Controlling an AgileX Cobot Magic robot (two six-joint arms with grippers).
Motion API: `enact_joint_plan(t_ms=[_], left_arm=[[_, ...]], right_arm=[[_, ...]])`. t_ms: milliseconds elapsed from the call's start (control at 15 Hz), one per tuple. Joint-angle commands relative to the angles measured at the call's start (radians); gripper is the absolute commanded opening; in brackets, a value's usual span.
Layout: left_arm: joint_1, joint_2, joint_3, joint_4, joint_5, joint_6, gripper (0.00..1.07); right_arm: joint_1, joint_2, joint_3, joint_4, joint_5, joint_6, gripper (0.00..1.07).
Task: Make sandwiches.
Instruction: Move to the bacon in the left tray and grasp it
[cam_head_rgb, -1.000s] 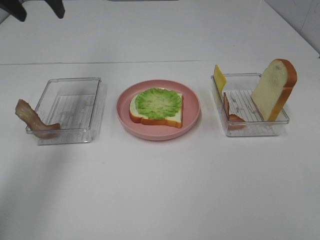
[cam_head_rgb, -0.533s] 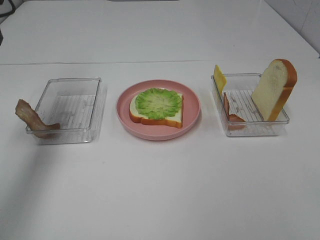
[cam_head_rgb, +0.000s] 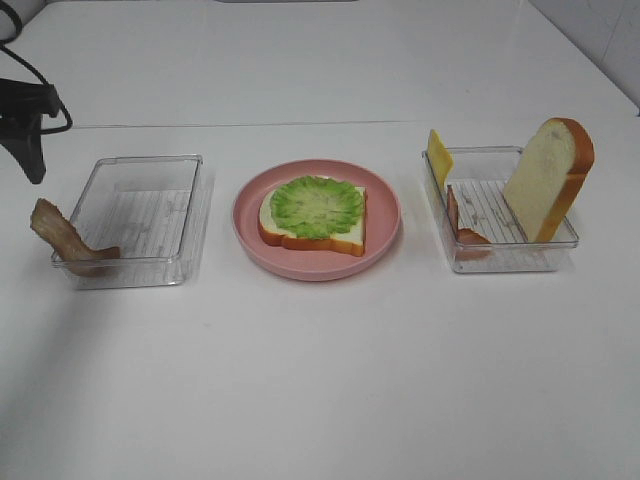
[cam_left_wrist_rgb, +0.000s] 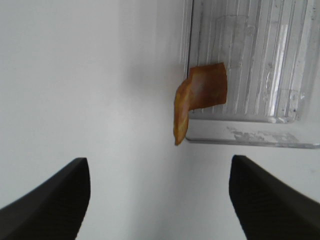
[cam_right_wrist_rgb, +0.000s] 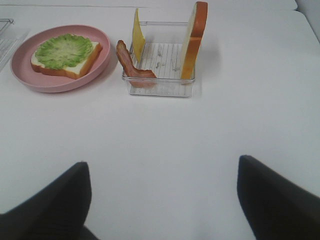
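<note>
Found only bread base (cam_head_rgb: 310, 243) plus lettuce (cam_head_rgb: 317, 205) stacked on plate (cam_head_rgb: 250, 215); saw bacon (cam_head_rgb: 62, 237) draped over left tray (cam_head_rgb: 150, 160) rim, second bacon (cam_head_rgb: 462, 225), cheese (cam_head_rgb: 439, 156), top slice (cam_head_rgb: 548, 180) waiting in right tray (cam_head_rgb: 510, 265), left gripper (cam_left_wrist_rgb: 160, 175) and right gripper (cam_right_wrist_rgb: 162, 175) both wide open, empty.

The left arm (cam_head_rgb: 25, 100) is matt black and blocky, narrowing to a pointed tip, with a thin black cable (cam_head_rgb: 68, 118) looping off it. The left gripper (cam_left_wrist_rgb: 158, 165) has two plain charcoal left fingers (cam_left_wrist_rgb: 50, 200), broad and smooth, each with a slanted upper edge. The right gripper (cam_right_wrist_rgb: 162, 162) has matching dark, unmarked right fingers (cam_right_wrist_rgb: 280, 200) with rounded corners.
</note>
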Motion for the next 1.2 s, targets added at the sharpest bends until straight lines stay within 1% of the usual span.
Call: enact_joint_plan(t_ms=[67,200,467,600,867,933,1000,1200], left_arm=[[0.001,0.07,0.007,-0.04,-0.058,-0.011,0.73],[0.001,0.129,0.007,-0.068,-0.079,-0.003,0.73],[0.001,0.18,0.007,-0.069,-0.087,-0.003,0.73],[0.001,0.182,0.007,-0.069,-0.102,-0.003,0.67],[0.001,0.183,0.007,-0.071,-0.124,-0.003,0.42],[0.001,0.183,0.007,-0.073,-0.132,-0.005,0.38],[0.001,0.183,0.007,-0.084,-0.138,-0.011,0.29],[0.001,0.183,0.007,-0.111,-0.144,-0.011,0.11]], right_arm=[[-0.006,-0.013,-0.001,0.0,-0.009,-0.004,0.76],[-0.006,-0.013,-0.001,0.0,-0.009,-0.004,0.76],[-0.006,-0.013,-0.001,0.0,-0.009,-0.004,0.76],[-0.006,-0.013,-0.001,0.0,-0.009,-0.004,0.76],[-0.006,-0.013,-0.001,0.0,-0.009,-0.004,0.76],[-0.006,-0.013,-0.001,0.0,-0.009,-0.004,0.76],[-0.006,-0.013,-0.001,0.0,-0.009,-0.004,0.76],[-0.006,-0.013,-0.001,0.0,-0.009,-0.004,0.76]])
